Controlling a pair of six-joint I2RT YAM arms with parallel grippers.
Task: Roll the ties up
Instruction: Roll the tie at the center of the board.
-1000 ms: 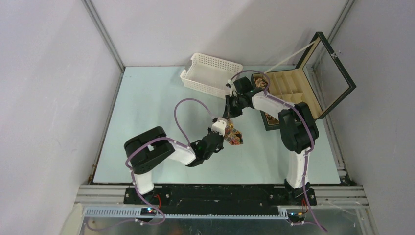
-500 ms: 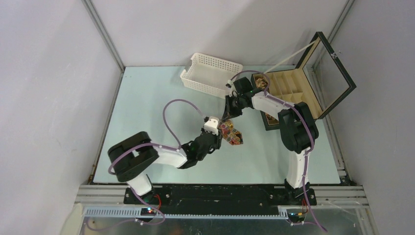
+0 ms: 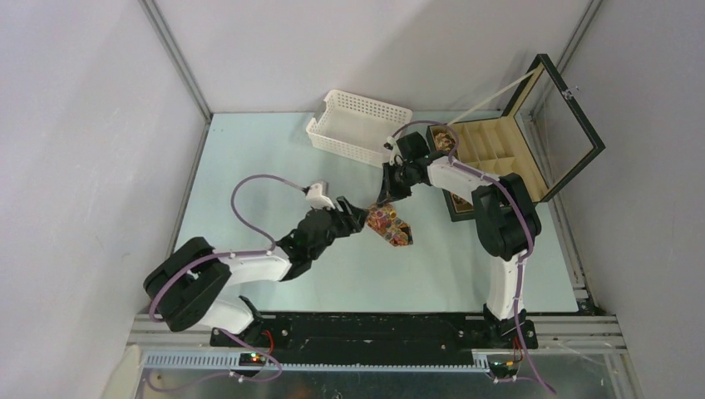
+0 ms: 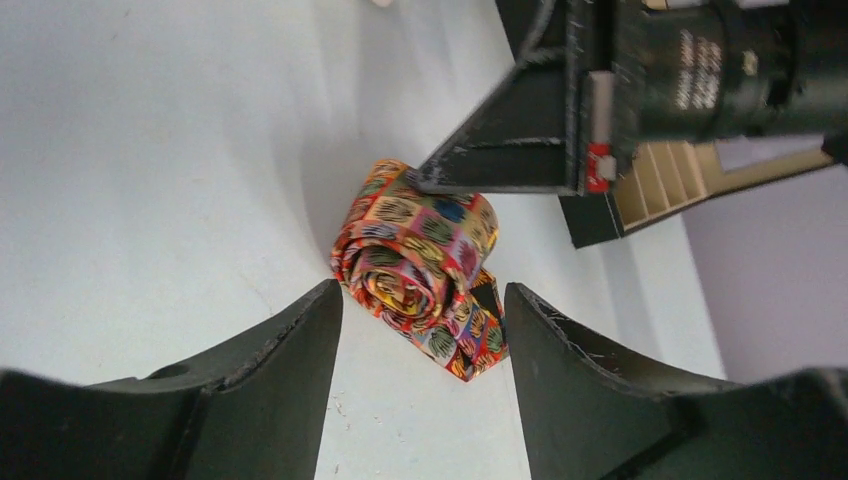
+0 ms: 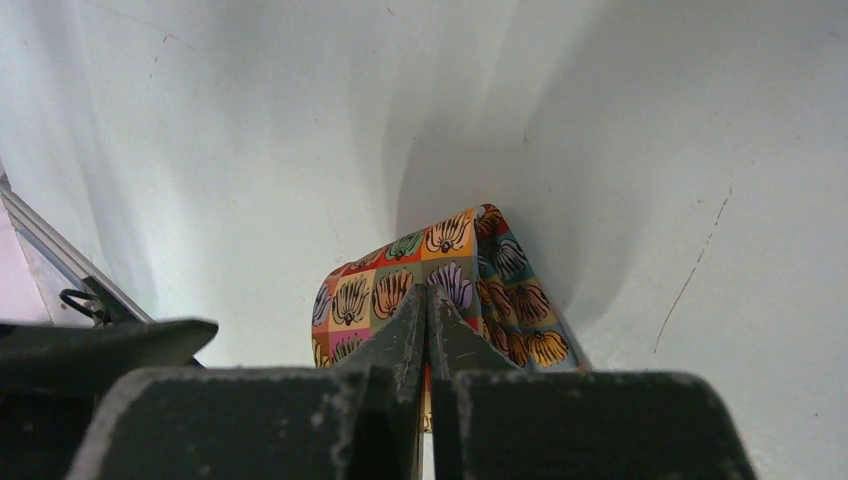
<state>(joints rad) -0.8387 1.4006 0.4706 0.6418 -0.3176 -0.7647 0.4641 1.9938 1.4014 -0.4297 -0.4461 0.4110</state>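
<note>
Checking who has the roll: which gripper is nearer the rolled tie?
Right. The right gripper, shut, touches the top of the tie; the left gripper is open just short of it, not touching.

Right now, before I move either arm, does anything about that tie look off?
Only the tie itself: it is coiled mid-table, but a flat tail sticks out of the coil, so the roll looks unfinished. The shut right claw rests its tip on the coil; the left claw stands open, clear of it.

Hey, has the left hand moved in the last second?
Yes. Judged against the white basket, the left hand has drawn back leftward, away from the rolled tie.
</note>
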